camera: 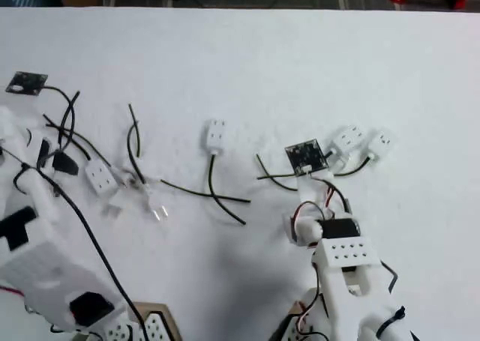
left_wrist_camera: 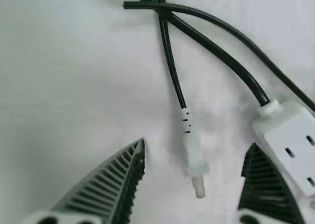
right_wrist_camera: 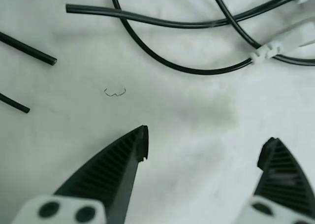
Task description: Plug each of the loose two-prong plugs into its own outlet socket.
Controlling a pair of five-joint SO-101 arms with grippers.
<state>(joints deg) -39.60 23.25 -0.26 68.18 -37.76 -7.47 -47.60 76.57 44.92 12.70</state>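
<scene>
Table: white, dark floor past its far edge.
Plug: white, black cord, flat toward the table's left edge, beside a white socket.
My left gripper: spread, straddling the plug.
My right gripper: spread wide.

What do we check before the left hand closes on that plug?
1. Left hand open: ok.
2. Plug between its fingers: ok, lying on the table.
3. Plug free of other cords: ok; they cross farther along its lead.
4. Socket clear of the closing fingers: cannot tell; it lies right beside one of them.
5. Right hand open and holding nothing: ok; bare table beneath it.
</scene>
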